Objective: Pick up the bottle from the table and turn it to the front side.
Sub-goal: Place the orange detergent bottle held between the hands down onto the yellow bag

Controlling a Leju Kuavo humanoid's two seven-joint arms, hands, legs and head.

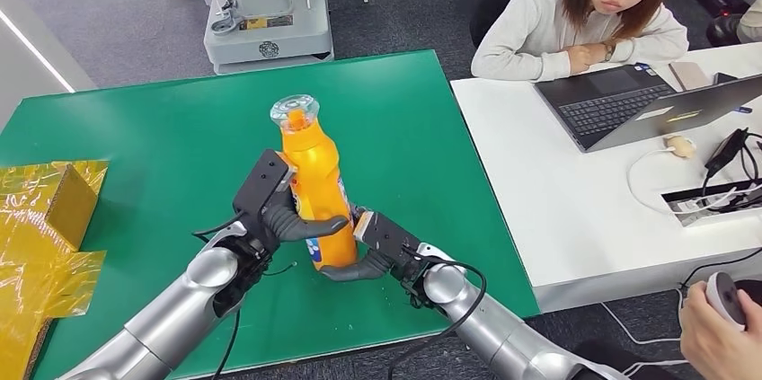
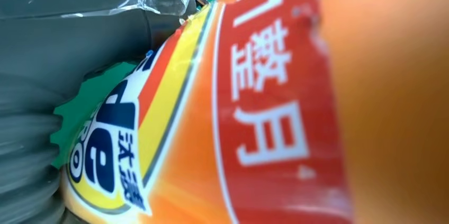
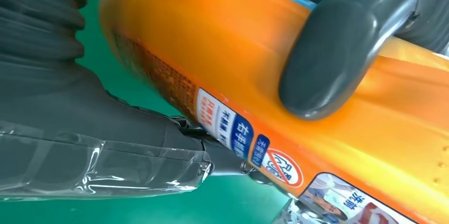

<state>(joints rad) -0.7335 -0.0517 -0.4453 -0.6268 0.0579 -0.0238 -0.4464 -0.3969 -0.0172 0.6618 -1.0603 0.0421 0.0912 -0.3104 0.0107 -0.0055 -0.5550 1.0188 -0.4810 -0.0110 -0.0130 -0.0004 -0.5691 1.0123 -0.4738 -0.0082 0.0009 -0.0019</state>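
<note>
An orange bottle (image 1: 314, 178) with a clear cap stands upright over the middle of the green table (image 1: 153, 137). My left hand (image 1: 270, 209) grips its body from the left, a grey finger wrapped across the label. From the right, my right hand (image 1: 382, 250) holds the lower part, its fingers curled under the base. In the left wrist view the bottle's red and blue label (image 2: 265, 102) lies right against my left hand (image 2: 53, 49). In the right wrist view the bottle (image 3: 212, 38) rests against my right hand (image 3: 79, 128), and a grey finger of the left hand (image 3: 339, 38) presses on it.
A yellow foil-wrapped box (image 1: 45, 218) sits at the table's left edge. To the right is a white table (image 1: 575, 209) with a laptop (image 1: 629, 106) and cables, where a person (image 1: 584, 12) sits. A grey machine base (image 1: 265, 16) stands behind. Another person's hand (image 1: 719, 326) is at lower right.
</note>
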